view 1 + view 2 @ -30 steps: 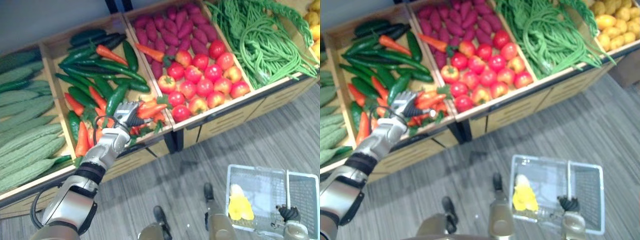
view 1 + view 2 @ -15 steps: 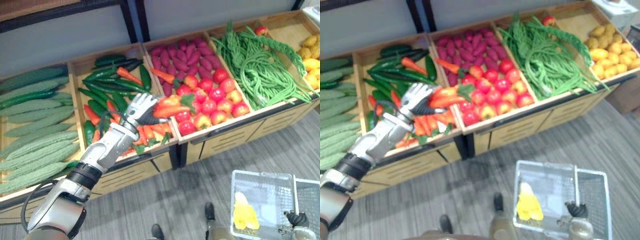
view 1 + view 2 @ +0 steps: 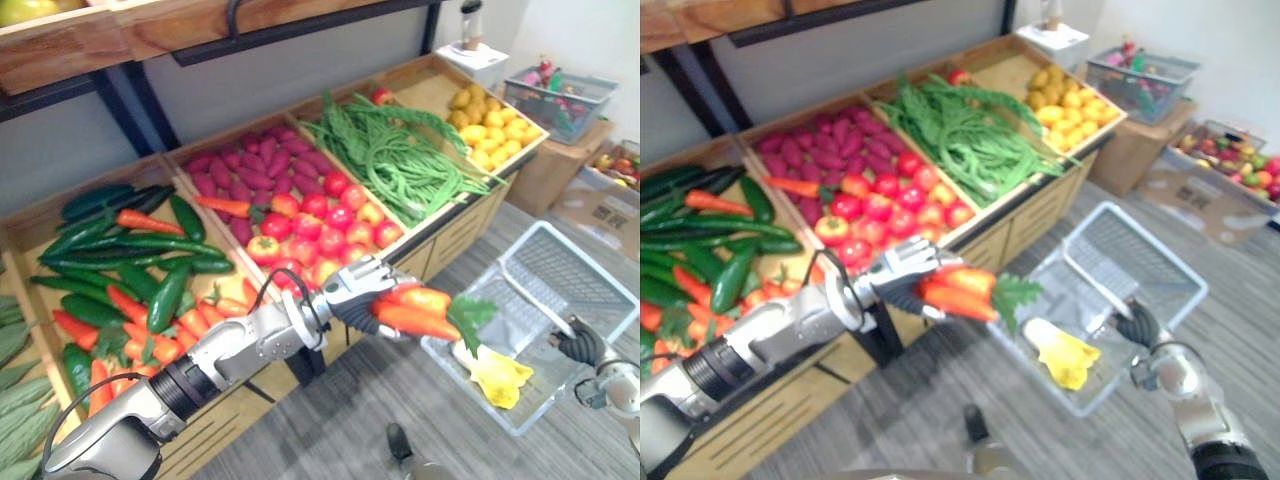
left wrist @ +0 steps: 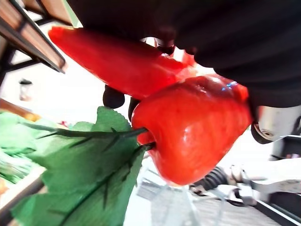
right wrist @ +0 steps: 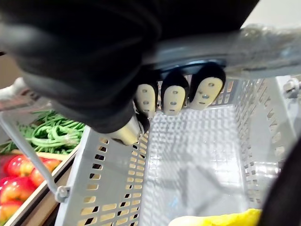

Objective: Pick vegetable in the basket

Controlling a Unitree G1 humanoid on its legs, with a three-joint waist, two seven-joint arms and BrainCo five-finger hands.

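Wooden produce stand [image 3: 452,236], compartments left to right:
- long green and red peppers [image 3: 150,290];
- purple tubers [image 3: 255,175] behind red tomatoes [image 3: 320,225];
- green long beans [image 3: 400,160];
- yellow fruit [image 3: 490,125] at the right end.

Left hand [image 3: 355,290]: out past the stand's front edge, above the grey floor. Its fingers are curled tight round two orange-red tapered vegetables [image 3: 415,308] that share a green leafy top [image 3: 470,315]. The leafy end lies at the left rim of the basket. The vegetables are held in the air, not set down.

Pale plastic mesh basket [image 3: 560,275]: right of the stand's front, with a yellow item [image 3: 497,372] lying in its near corner.

Right hand [image 3: 580,347]: fingers [image 5: 174,96] wrapped round the basket's grey handle [image 5: 263,40].
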